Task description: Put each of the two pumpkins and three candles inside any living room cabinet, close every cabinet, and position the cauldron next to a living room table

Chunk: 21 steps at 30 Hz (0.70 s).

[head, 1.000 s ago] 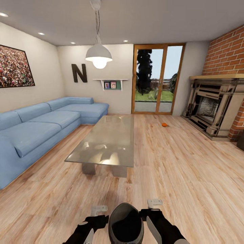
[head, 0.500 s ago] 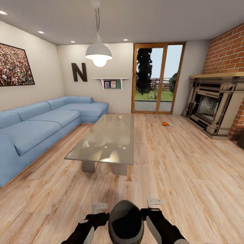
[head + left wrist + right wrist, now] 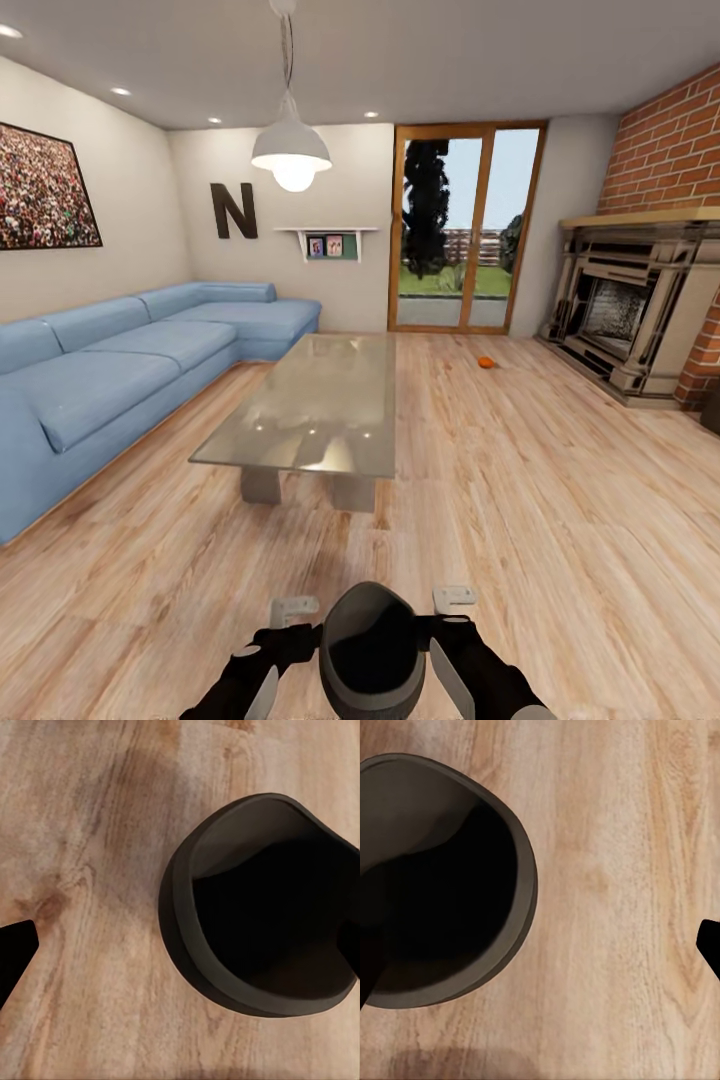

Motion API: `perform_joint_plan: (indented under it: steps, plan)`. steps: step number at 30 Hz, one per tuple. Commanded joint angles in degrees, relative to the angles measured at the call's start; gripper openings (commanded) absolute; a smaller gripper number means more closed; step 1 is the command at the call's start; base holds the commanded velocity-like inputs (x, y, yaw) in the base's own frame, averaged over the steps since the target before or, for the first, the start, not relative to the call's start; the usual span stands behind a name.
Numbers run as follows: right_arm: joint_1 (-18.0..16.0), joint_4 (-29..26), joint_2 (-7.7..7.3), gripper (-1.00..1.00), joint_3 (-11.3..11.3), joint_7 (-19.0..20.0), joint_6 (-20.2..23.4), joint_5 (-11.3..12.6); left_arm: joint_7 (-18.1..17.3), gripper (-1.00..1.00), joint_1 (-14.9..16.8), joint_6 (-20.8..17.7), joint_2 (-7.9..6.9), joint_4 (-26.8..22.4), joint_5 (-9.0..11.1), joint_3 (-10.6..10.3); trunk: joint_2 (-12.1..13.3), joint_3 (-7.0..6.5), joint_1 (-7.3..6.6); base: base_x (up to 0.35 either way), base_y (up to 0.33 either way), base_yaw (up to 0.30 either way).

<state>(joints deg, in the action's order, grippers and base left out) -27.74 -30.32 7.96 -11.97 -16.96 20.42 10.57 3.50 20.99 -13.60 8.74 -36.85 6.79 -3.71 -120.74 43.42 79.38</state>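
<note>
The black cauldron (image 3: 372, 650) stands on the wood floor at the bottom centre of the head view, between my two arms. My left gripper (image 3: 288, 630) flanks one side of it and my right gripper (image 3: 452, 620) the other. In the left wrist view the cauldron (image 3: 259, 907) has its wide mouth facing the camera, with the dark fingertips (image 3: 15, 952) spread far apart. The right wrist view shows the cauldron (image 3: 439, 877) likewise between widely spread fingertips (image 3: 711, 945). One orange pumpkin (image 3: 486, 362) lies on the floor far ahead. The low pale grey table (image 3: 320, 440) stands ahead. Candles are out of view.
A blue corner sofa (image 3: 110, 370) runs along the left wall. A stone fireplace (image 3: 630, 310) in a brick wall stands at the right, with a dark object (image 3: 712, 410) at the frame edge. Glass doors (image 3: 465, 230) are at the back. A wide strip of floor lies right of the table.
The whole head view has shifted slightly as the camera moved; the room's things sit a little higher. The cauldron stays between both grippers and shows a bit higher in the picture.
</note>
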Motion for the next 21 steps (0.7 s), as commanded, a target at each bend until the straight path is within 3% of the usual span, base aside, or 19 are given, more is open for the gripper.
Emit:
perform_joint_plan:
  steps: [1, 7, 13, 21]
  plan:
    - [-0.03, -0.09, -0.05, 1.00, -0.42, -0.53, 0.26, 0.59, 0.37, 1.00, 0.01, -0.29, -0.04, -0.13, 0.59, -0.24, -0.44, 0.24, 0.22, 0.000, 0.000, 0.000]
    - [-0.04, -0.06, -0.05, 1.00, -0.44, -0.53, 0.31, 0.59, 0.40, 1.00, 0.01, 0.11, -0.04, -0.15, 0.59, -0.24, -1.25, 0.60, 0.66, 0.000, 0.000, 0.000]
    - [-0.03, -0.01, -0.05, 1.00, -0.43, -0.53, 0.32, 0.59, 0.43, 1.00, 0.01, 0.23, -0.04, -0.20, 0.60, -0.24, -3.65, 1.68, 1.97, 0.000, 0.000, 0.000]
    - [-0.03, 0.00, -0.05, 1.00, -0.42, -0.53, 0.32, 0.59, 0.44, 1.00, 0.01, 0.48, -0.04, -0.22, 0.60, -0.24, -3.65, 1.68, 1.97, 0.004, 0.003, 0.000]
